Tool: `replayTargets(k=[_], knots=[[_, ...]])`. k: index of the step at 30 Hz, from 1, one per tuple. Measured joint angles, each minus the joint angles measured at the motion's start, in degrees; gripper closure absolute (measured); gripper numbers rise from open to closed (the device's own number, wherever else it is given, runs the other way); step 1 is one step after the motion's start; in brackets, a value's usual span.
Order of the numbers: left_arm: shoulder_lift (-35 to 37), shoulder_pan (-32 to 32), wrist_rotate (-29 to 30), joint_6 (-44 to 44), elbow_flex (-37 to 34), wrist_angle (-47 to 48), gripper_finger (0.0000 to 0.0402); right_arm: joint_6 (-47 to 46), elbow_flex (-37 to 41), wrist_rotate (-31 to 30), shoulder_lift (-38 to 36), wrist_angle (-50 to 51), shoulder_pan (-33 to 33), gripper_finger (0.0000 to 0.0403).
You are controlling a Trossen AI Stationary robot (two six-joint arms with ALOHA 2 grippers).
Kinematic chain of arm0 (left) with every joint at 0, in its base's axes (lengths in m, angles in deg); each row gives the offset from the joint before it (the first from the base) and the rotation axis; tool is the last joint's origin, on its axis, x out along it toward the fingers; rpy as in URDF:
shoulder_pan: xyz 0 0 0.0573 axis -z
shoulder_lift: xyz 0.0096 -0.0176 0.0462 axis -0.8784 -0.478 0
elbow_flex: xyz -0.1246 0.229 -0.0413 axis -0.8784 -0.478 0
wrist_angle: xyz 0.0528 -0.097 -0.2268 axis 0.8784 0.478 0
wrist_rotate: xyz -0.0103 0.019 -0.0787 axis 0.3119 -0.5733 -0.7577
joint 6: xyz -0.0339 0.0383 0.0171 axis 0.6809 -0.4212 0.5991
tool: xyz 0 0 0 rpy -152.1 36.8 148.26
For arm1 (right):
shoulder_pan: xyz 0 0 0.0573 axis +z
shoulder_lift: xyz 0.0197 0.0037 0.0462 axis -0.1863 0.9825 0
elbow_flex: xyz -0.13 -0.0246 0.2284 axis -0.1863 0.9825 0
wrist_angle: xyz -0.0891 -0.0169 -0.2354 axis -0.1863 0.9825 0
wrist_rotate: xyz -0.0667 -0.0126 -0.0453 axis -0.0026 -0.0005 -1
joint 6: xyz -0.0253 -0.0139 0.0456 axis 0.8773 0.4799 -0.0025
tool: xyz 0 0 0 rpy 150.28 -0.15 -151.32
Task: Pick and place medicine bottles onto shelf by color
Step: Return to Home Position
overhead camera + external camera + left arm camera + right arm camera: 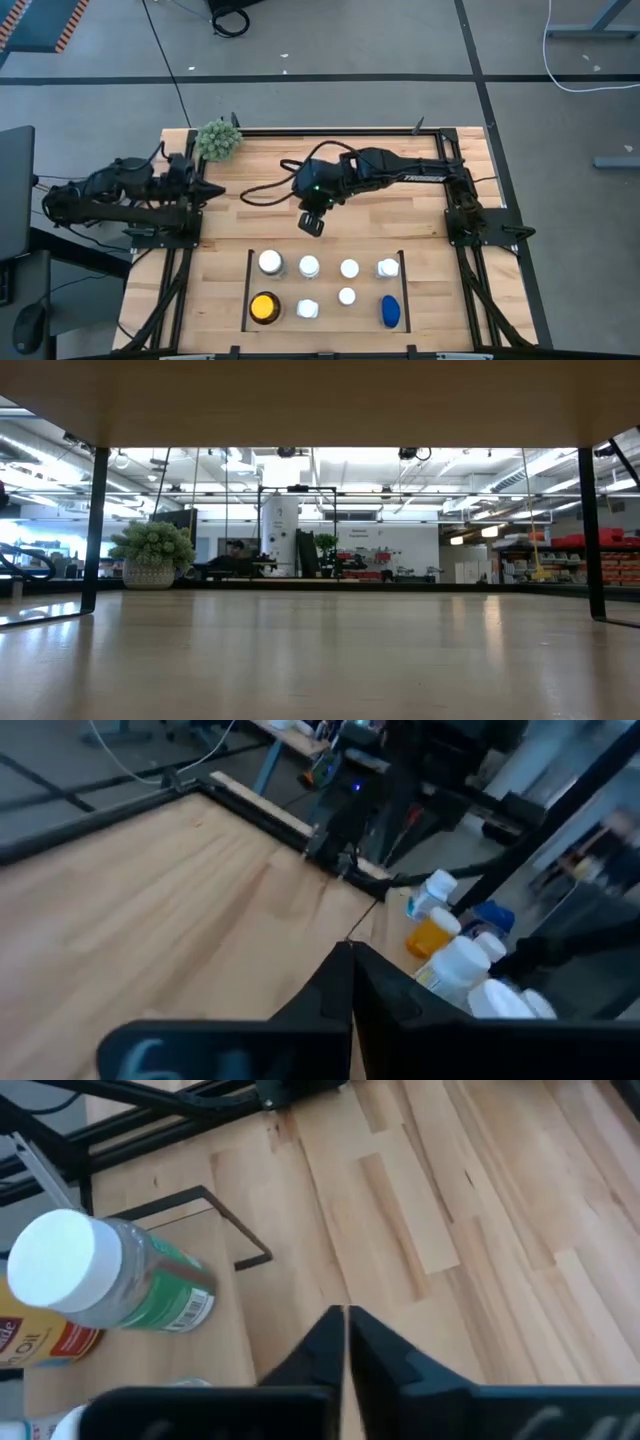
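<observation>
On top of the shelf (247,290) eight medicine bottles (309,266) stand in two rows: the nearer row runs from the amber yellow-capped bottle (264,307) at the left arm's end, past two white ones, to the blue bottle (390,311), and four white-capped ones stand behind. Just beyond the shelf's far edge, the right gripper (312,224) hangs over bare table (400,215), its fingers (320,1342) pressed together on nothing. Farther off, past the shelf's far corner on the left arm's side, the left gripper (214,190) moves with its fingers (325,985) pressed together too, and the green plant ball (218,140) lies beyond.
</observation>
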Motion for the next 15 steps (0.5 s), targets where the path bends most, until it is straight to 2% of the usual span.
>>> replayTargets(k=[2,10,15], knots=[[3.1,0.0,0.0,2.8,-3.5,-2.3,0.0397,0.5,0.0,1.9,0.0,0.0,-1.3,0.0392],[13.5,0.0,1.8,9.4,-18.0,-15.6,0.0398,3.2,0.5,12.3,-0.1,-1.1,-8.4,0.0396],[16.7,0.0,2.8,12.5,-24.1,-21.6,0.0398,6.9,3.7,13.9,-0.1,-1.1,-11.6,0.0396]])
